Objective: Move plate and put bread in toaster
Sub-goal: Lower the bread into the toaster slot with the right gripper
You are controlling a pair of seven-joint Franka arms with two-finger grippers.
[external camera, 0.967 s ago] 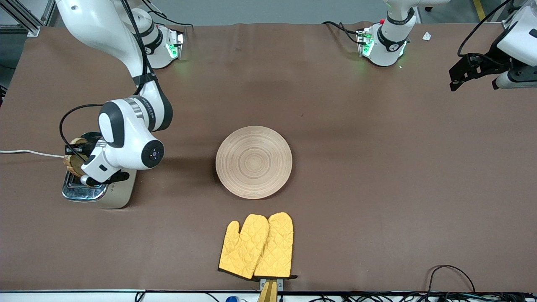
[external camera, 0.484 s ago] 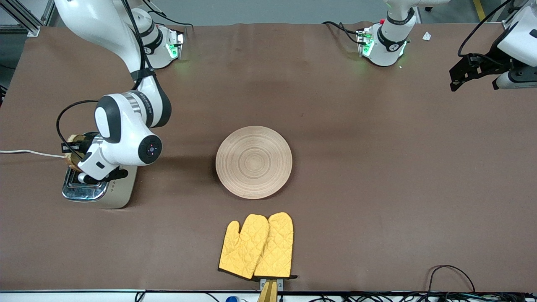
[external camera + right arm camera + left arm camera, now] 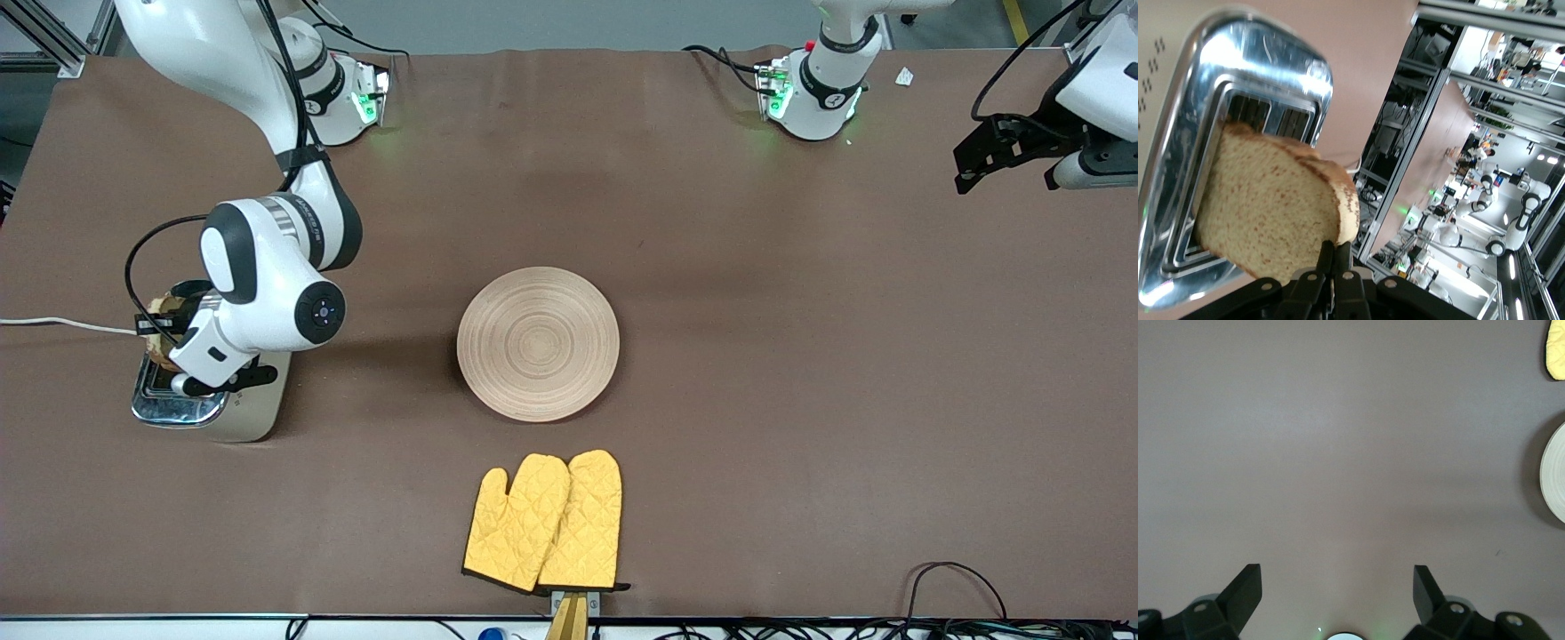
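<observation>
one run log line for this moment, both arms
right gripper: shut on bread, over toaster slots | left gripper: open, waiting | plate: mid-table

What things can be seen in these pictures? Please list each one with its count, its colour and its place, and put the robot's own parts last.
plate: one, light beige wood, middle of the table, nothing on it.
toaster: one, cream with a chrome top, at the right arm's end of the table.
bread: one slice, brown with a darker crust, held over the toaster's slots, not yet in.
oven mitts: two, yellow, side by side, nearer to the front camera than the plate.
white cord: one, running from the toaster to the table's edge.
table: one, brown.
right hand: one, black fingers shut on the bread, over the toaster.
left hand: one, black fingers open, waiting over bare table at the left arm's end.
</observation>
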